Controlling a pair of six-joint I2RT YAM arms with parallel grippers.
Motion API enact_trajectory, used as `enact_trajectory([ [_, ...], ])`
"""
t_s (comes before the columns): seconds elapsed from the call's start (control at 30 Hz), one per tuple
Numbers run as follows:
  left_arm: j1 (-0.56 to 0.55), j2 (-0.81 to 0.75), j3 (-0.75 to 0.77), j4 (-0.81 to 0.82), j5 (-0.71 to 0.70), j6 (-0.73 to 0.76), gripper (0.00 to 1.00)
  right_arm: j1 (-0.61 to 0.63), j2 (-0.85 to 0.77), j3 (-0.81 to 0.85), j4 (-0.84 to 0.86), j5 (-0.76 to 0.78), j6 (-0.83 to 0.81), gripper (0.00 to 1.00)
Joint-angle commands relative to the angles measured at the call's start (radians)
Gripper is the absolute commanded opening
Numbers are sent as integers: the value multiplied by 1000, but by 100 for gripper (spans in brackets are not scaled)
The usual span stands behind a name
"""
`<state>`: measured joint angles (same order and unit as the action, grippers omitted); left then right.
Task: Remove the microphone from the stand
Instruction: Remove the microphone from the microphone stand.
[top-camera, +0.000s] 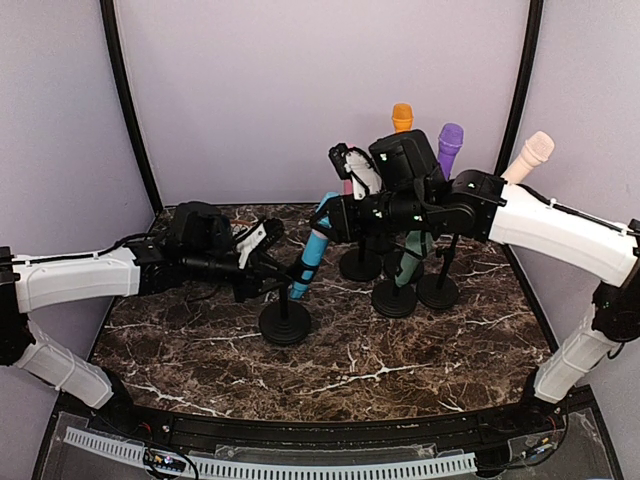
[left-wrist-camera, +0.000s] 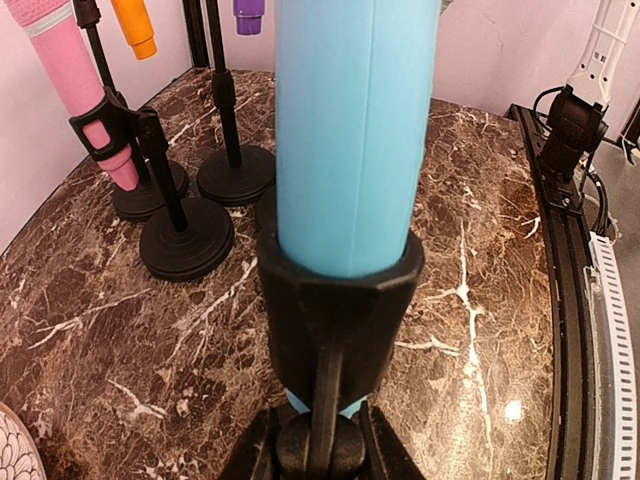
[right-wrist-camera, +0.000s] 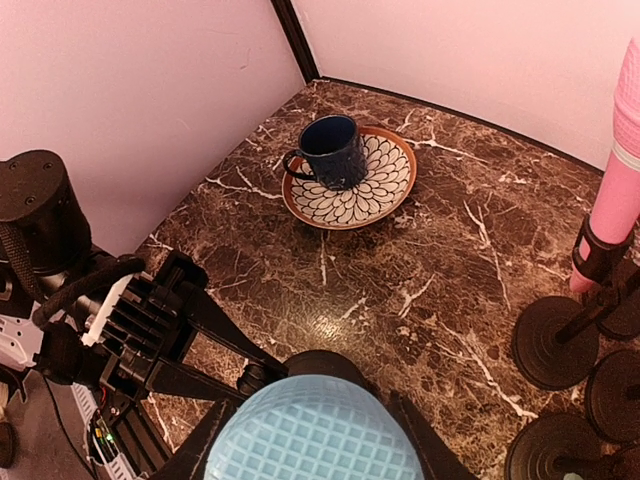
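Surface (top-camera: 200, 350): dark brown marble, white veins, glossy. Directly on it: one round blk stand base (top-camera: 285, 325) front-centre, apart from the rest; cluster of similar blk bases (top-camera: 395, 300) at rear right, close together; a brown-rimmed plate (right-wrist-camera: 385, 190) w/ petal pattern near the rear left corner, well apart from all bases.

Glossy marble-look tabletop (left-wrist-camera: 100, 330) w/ white veins; blue mic (left-wrist-camera: 350, 130) smooth matt plastic, stand clip (left-wrist-camera: 335, 300) matt blk.
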<state>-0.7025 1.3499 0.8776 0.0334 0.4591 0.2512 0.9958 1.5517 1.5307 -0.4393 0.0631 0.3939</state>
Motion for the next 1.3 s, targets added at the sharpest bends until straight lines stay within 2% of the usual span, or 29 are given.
enact_trajectory([
  [0.0, 6, 13, -4, -91, -61, 25, 0, -5, -23, 129, 44, 230, 104, 42],
  [0.27, -3, 25, -2, -99, -59, 32, 0, 0, -12, 181, -52, 381, 140, 42],
  [0.5, -8, 32, -3, -99, -62, 33, 0, -2, -30, 172, -65, 427, 159, 42],
  [0.83, -13, 30, -2, -101, -64, 33, 0, -14, -92, 82, 58, 281, 99, 43],
  [1.27, -18, 31, 0, -104, -67, 36, 0, -16, -176, -40, 253, 4, -20, 43],
])
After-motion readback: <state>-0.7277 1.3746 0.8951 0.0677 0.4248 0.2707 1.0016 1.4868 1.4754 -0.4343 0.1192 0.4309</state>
